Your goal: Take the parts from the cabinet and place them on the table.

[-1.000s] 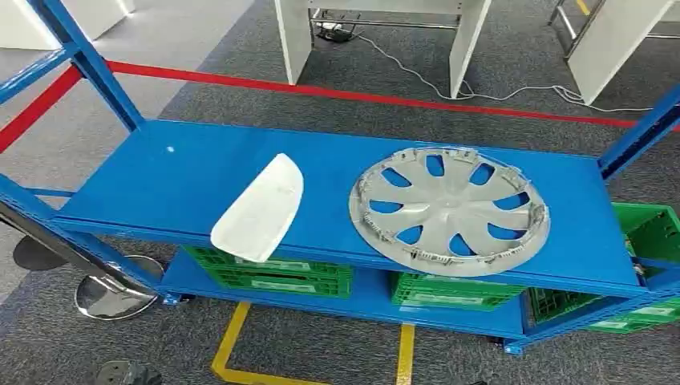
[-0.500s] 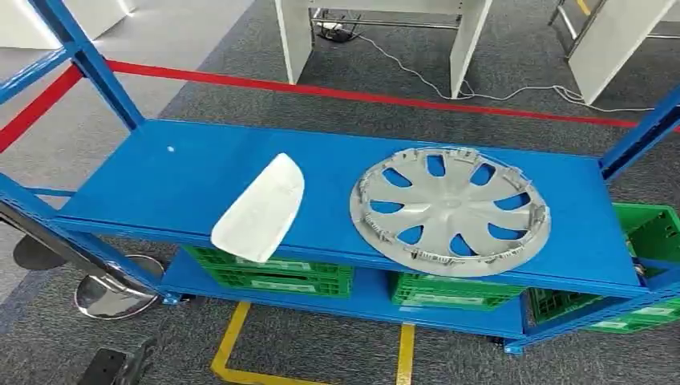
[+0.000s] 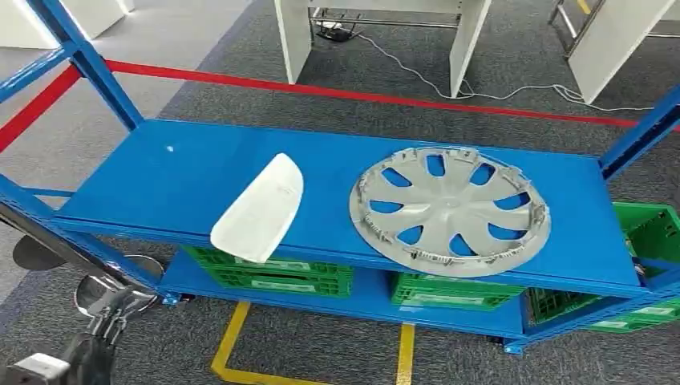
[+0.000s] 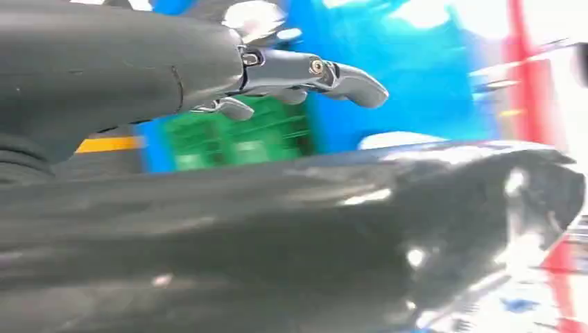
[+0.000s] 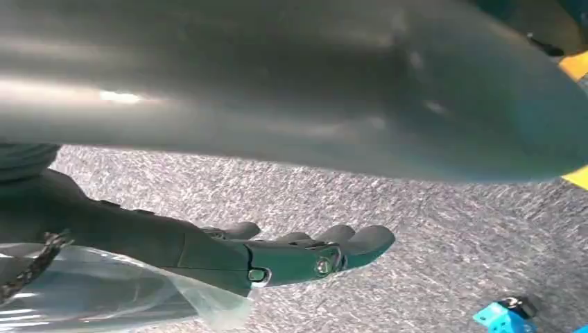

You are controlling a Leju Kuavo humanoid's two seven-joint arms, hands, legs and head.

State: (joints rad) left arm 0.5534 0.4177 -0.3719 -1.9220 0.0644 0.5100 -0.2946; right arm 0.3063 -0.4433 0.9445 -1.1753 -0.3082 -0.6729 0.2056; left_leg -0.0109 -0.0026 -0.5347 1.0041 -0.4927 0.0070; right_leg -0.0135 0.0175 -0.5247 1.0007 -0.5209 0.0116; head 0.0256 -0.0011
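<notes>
1. On the top shelf (image 3: 184, 172) of a blue rack, two parts are lying well apart: a white cover (image 3: 258, 208) toward the front left, its near end jutting past the shelf's front edge, and a silver hubcap (image 3: 449, 210) lying flat to its right.
2. Below them, green crates (image 3: 269, 273) are sitting on the rack's lower shelf, with another crate (image 3: 653, 233) showing at the far right.
3. Down at the lower left corner of the head view, the left hand (image 3: 100, 317) is coming into frame over the grey carpet, short of the rack and touching neither part.
4. From the left wrist view, the left hand (image 4: 277, 73) is holding nothing, its fingers (image 4: 350, 80) stretched out in front of the blurred blue rack and a green crate.
5. From the right wrist view, the right hand (image 5: 277, 257) is hanging over the carpet with fingers (image 5: 360, 243) extended and empty.
6. Beyond the rack, red tape (image 3: 361, 96) is running across the floor, white desk legs (image 3: 465, 40) are standing on the carpet, and a yellow line (image 3: 232, 337) is marking the floor in front.
</notes>
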